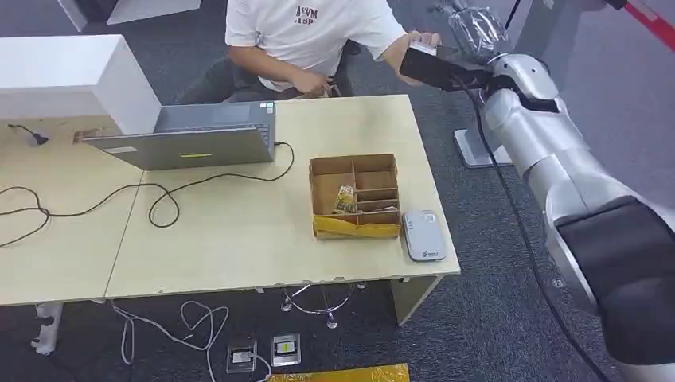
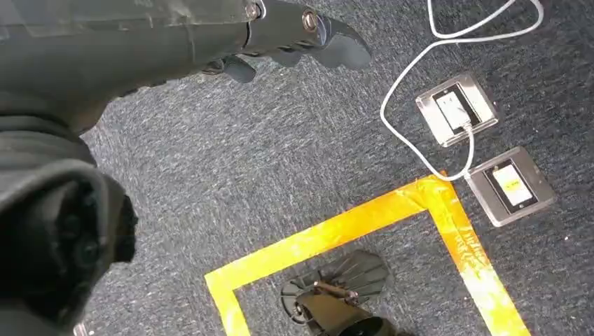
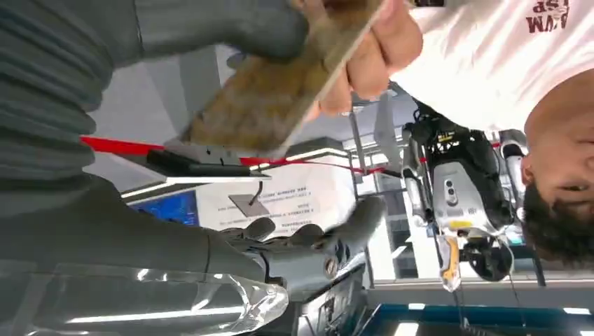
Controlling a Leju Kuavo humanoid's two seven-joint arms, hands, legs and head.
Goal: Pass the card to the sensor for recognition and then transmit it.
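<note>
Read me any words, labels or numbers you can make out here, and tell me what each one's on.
On the person's white T-shirt, dark red letters: too blurred to read.
On the grey sensor, a small mark: too small.
On the white board in the right wrist view, printed lines: too blurred.
On the floor sockets, small labels: illegible.

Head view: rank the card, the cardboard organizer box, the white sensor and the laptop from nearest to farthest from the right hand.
1. card: at the right hand, where the person's hand meets it.
2. cardboard organizer box: mid-table.
3. white sensor: at the table's near right corner.
4. laptop: across the table, to the left.
</note>
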